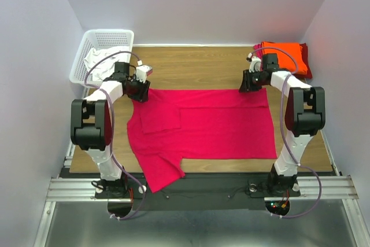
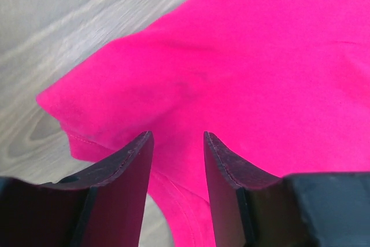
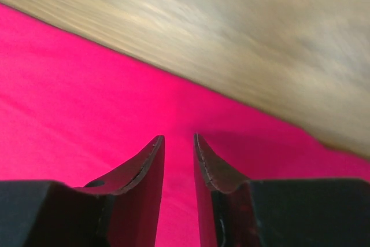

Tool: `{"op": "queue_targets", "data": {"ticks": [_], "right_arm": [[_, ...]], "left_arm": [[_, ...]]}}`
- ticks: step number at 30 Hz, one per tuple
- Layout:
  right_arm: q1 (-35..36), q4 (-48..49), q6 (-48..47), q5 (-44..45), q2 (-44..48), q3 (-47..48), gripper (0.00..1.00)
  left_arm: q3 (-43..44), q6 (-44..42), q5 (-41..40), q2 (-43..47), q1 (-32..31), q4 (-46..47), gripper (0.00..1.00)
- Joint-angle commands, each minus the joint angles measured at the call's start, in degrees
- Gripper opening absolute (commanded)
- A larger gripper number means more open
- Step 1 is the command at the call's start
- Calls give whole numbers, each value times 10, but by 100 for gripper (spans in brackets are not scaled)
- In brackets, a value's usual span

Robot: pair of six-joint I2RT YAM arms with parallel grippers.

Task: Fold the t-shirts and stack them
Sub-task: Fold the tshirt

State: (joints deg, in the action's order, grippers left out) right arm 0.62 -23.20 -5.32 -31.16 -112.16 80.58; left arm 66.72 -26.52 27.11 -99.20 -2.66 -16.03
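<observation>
A bright pinkish-red t-shirt (image 1: 208,125) lies spread flat across the wooden table, one sleeve hanging over the near edge at the left. My left gripper (image 1: 140,92) hovers at the shirt's far left corner. In the left wrist view that gripper (image 2: 177,134) is open over a bunched corner of the shirt (image 2: 260,56), with nothing pinched. My right gripper (image 1: 245,87) is at the far right corner. Seen from the right wrist, it (image 3: 179,137) stands open with a narrow gap above the flat cloth (image 3: 69,85). A folded orange t-shirt (image 1: 283,53) rests on a darker red one (image 1: 306,69) at the back right.
A white plastic basket (image 1: 110,40) holding pale cloth (image 1: 99,62) stands at the back left, close to the left arm. Bare wood table (image 1: 196,67) runs behind the shirt. Grey walls close in on three sides. A metal rail (image 1: 202,186) lines the near edge.
</observation>
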Motion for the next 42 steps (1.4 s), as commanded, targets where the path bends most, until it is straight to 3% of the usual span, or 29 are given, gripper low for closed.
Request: {"op": "queue_targets", "data": {"ticks": [1, 6, 12, 16, 19, 21, 25, 28, 34, 37, 42], "right_arm": [[-4, -16, -62, 105, -1, -13, 31], [-4, -14, -78, 157, -40, -10, 31], [-19, -11, -80, 180, -109, 53, 31], [-21, -12, -80, 171, -133, 108, 34], [-21, -15, -80, 125, -116, 118, 42], [-21, -20, -83, 77, -72, 111, 46], [-21, -80, -128, 18, 32, 76, 66], [-21, -129, -188, 17, 133, 36, 71], [-21, -273, -345, 55, 276, -86, 62], [-21, -305, -403, 101, 352, -178, 53], [-21, -326, -461, 153, 457, -305, 50]], "left_arm": [[24, 54, -56, -28, 4, 33, 51], [28, 60, -84, -75, 5, 31, 49], [102, 57, -98, -160, 13, 8, 44], [160, 45, -86, -184, 16, -8, 44], [193, 35, -55, -173, 16, -36, 49], [208, 21, -38, -147, 16, -51, 53], [237, -33, 41, -79, 16, -138, 59], [197, -82, 71, 4, 16, -166, 63], [73, -157, 88, 165, 17, -221, 65], [-3, -195, 87, 224, 16, -246, 64], [-65, -220, 83, 289, 16, -273, 59]]}}
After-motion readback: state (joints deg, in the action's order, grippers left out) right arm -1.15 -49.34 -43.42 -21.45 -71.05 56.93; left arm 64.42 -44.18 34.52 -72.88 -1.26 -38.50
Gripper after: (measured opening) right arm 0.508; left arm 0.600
